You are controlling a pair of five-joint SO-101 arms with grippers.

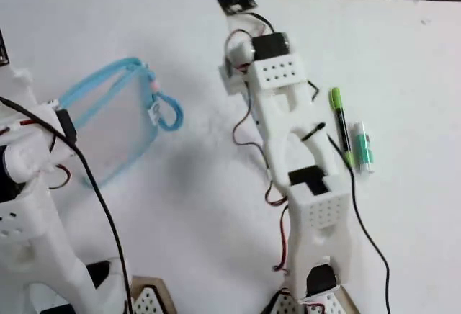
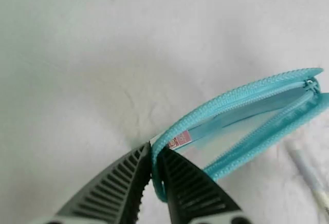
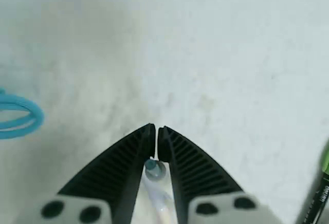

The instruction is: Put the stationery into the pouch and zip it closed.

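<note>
white table (image 1: 403,47), blue-edged pouch (image 1: 115,123) laid unzipped toward its left side, one corner pinched tight by the left gripper (image 2: 152,153), right gripper (image 3: 156,131) closed above a clear pen (image 3: 152,168), green pen (image 1: 338,123) and teal stick (image 1: 362,148) parked side by side beyond the right arm

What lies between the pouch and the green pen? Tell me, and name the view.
The right arm, over a clear pen on the table, lies between pouch and green pen; high view.

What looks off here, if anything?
Nothing stands out. The pouch lies open, its zipper end pinched by the left gripper; the green-capped pen and teal stick lie side by side, undamaged.
</note>
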